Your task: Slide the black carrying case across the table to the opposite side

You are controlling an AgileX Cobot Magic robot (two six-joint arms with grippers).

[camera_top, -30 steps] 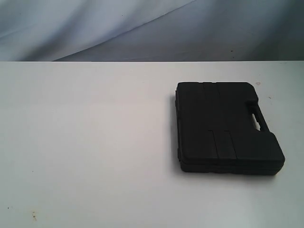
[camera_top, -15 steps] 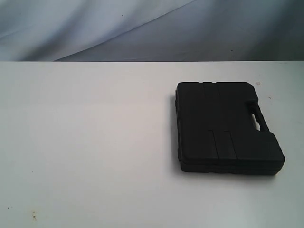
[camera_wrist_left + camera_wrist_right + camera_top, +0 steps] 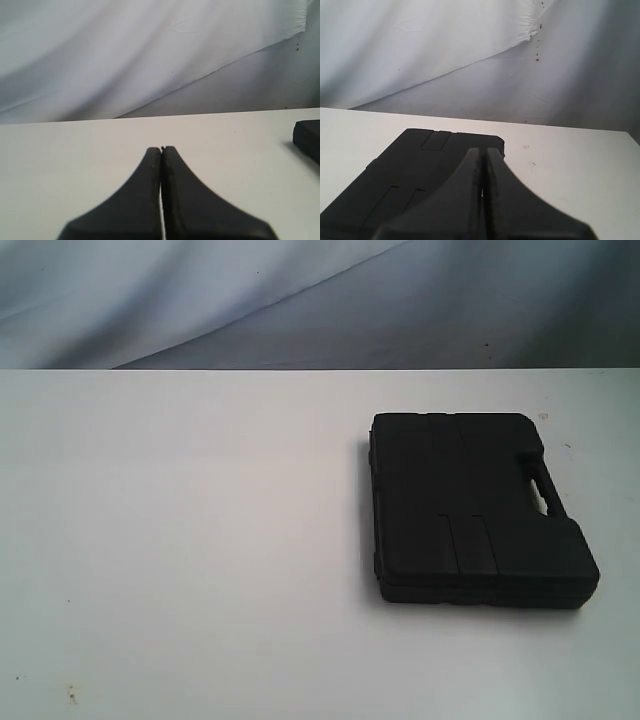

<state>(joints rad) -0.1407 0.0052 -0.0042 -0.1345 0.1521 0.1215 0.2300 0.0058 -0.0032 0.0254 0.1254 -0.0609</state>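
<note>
Black case (image 3: pixel 470 505) lies flat on counter (image 3: pixel 180 540), just ahead of right jaws (closed tight, nothing in them). Left jaws closed too, case well off to their side. I'd push low on handle (image 3: pixel 545 490) edge, slow, so no spin.

Open, flat white table (image 3: pixel 180 540) across the whole left half, from near edge to far edge, free for a gripper to sweep through. Only obstacle on the right half: a low black carrying case (image 3: pixel 470 510) lying flat, handle side to the right, with a narrow strip of bare surface on its right, a band on its far side and a wider band on its near side. Beyond the far edge, draped grey-white backdrop cloth (image 3: pixel 300 300) closing off that side.
</note>
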